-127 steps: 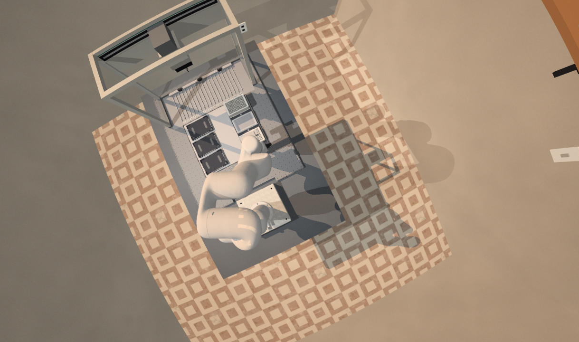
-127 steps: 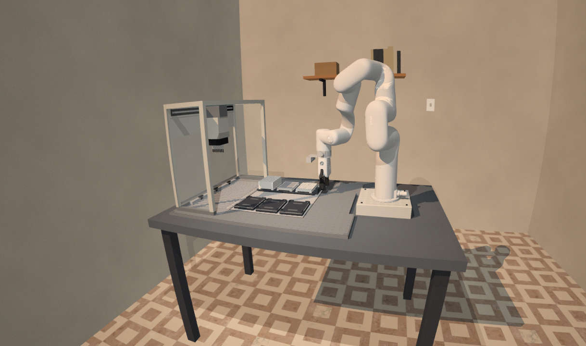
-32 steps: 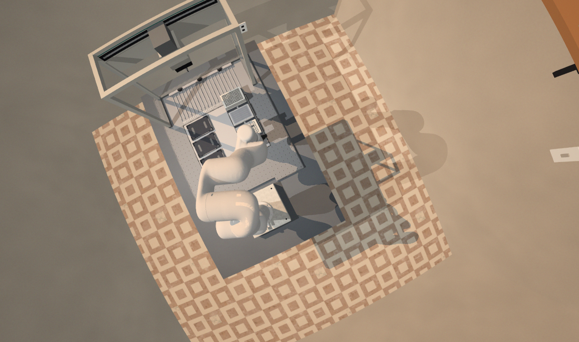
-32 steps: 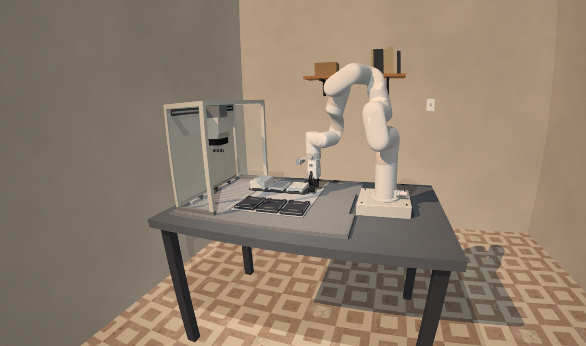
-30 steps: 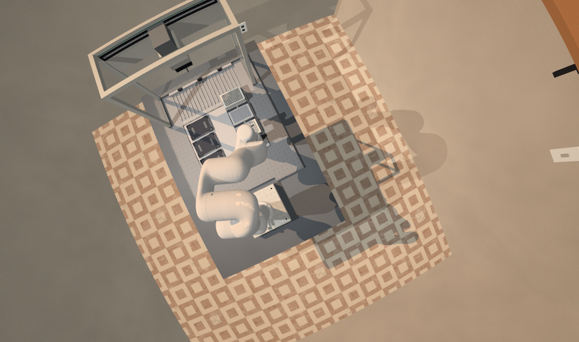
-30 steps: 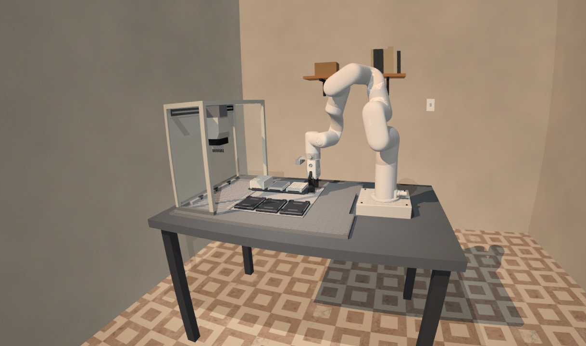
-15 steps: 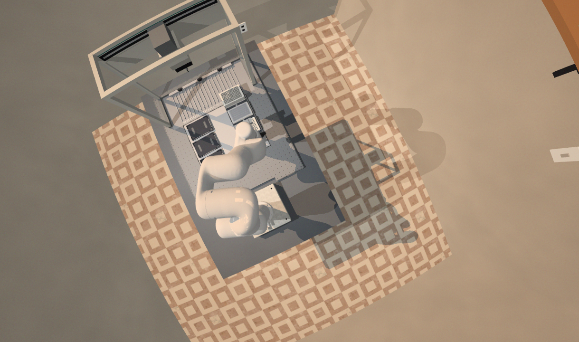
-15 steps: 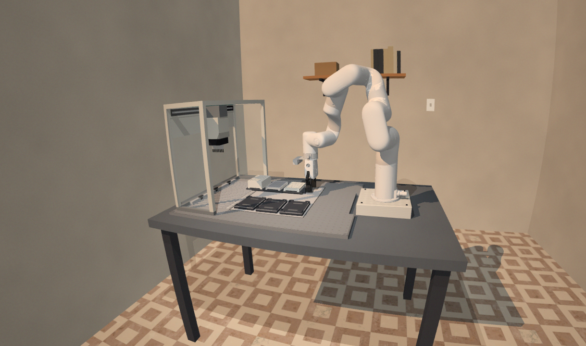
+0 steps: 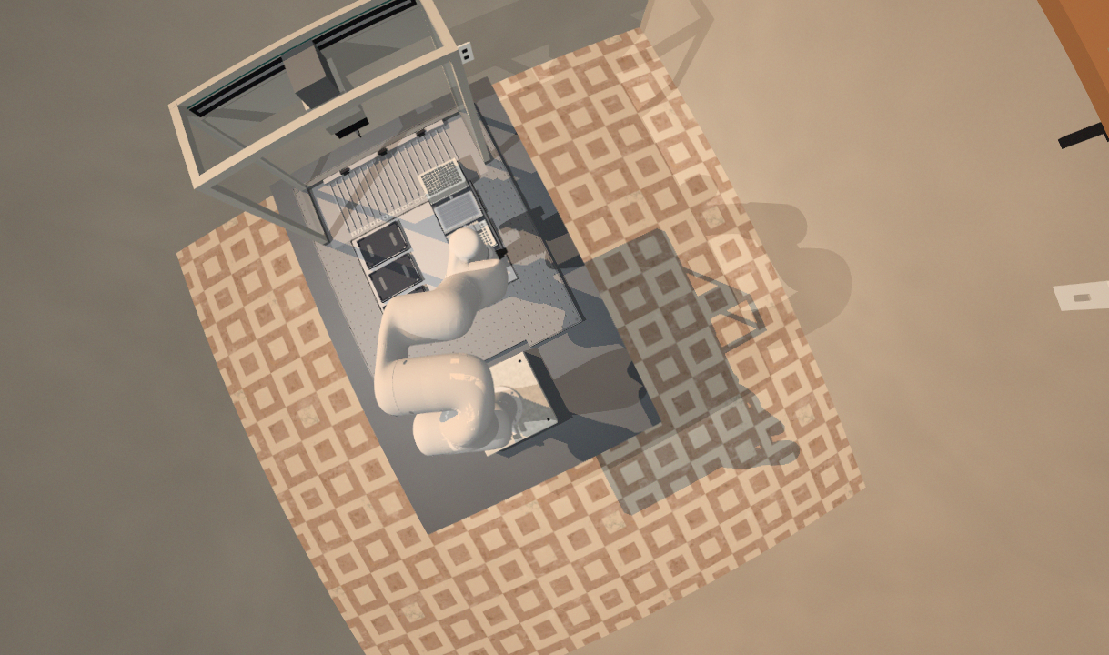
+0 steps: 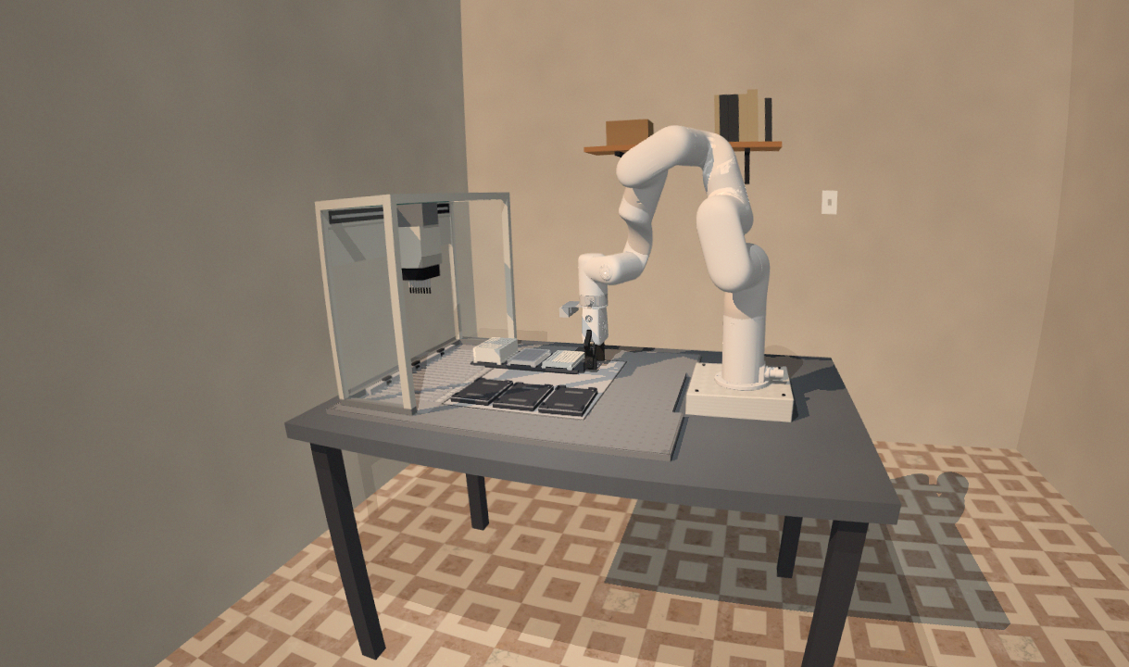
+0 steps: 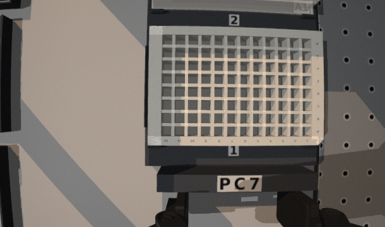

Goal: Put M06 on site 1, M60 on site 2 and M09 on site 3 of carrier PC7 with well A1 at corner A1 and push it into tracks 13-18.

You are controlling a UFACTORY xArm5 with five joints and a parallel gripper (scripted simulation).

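1. Robot base (image 9: 548,419) (image 10: 779,408): near edge of the table (image 9: 452,505) (image 10: 593,472).
2. Claw (image 9: 499,253) (image 10: 593,361) (image 11: 233,200): released, fingers spread at the tray's handle (image 11: 192,183).
3. Tray PC7 (image 9: 453,195) (image 10: 543,368) (image 11: 180,156): along the board's right edge, carrying a gridded plate (image 9: 486,234) (image 10: 563,359) (image 11: 236,86), a pale plate (image 9: 458,211) (image 10: 529,358) (image 11: 233,4), then a tall block (image 9: 442,177) (image 10: 492,351).
4. Tray's far end: at the rails' (image 9: 378,191) (image 10: 435,383) front right corner; whether it sits down, I cannot tell.

Warmly bright across the beige plaster wall (image 9: 949,423) (image 10: 924,290), dim along the grey one (image 9: 61,342) (image 10: 219,207). Lit from picture-left, with firm shadows thrown rightward over the brown-and-cream tiled floor (image 9: 317,342) (image 10: 543,630). Faint highlights on the smooth white arm (image 9: 428,313) (image 10: 727,240). Banded diagonally with shade on the pale flat apron (image 9: 426,254) (image 10: 543,380) (image 11: 85,69). Mostly sharp.
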